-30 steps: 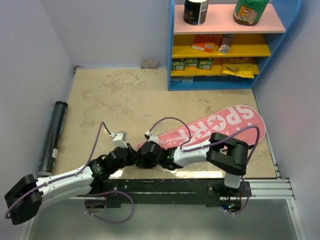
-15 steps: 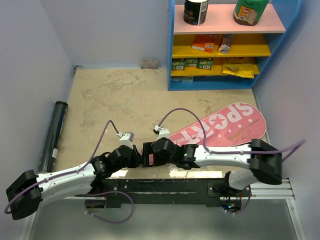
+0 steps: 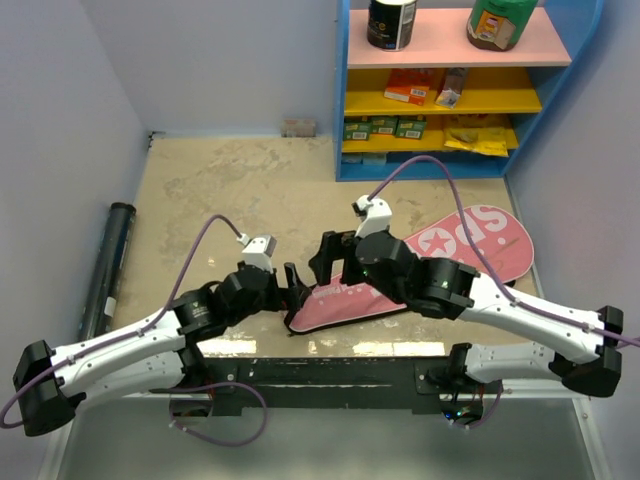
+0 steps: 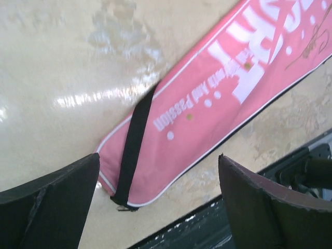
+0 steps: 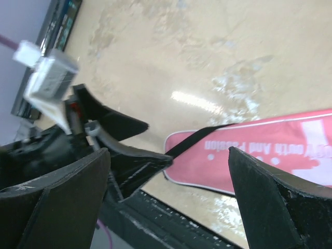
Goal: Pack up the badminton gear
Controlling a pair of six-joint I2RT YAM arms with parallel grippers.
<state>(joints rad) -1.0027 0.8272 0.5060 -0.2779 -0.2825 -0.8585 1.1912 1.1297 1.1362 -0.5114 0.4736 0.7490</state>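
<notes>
A mottled beige bench carries the pink bag, which lies slantwise. Both grippers meet at the bag's narrow end. The left gripper hangs over that end with fingers spread wide, and the right gripper is just beside it, equally spread and holding nothing. Well left of the bag lies the black tube. The bag looks light, soft and floppy, so its black strap or hemmed narrow tip seems the surest hold.

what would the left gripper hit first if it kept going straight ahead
Probably the narrow end of the pink bag, near its black strap, which lies between the open jaws of the left gripper in the wrist view. Depth is unclear.
</notes>
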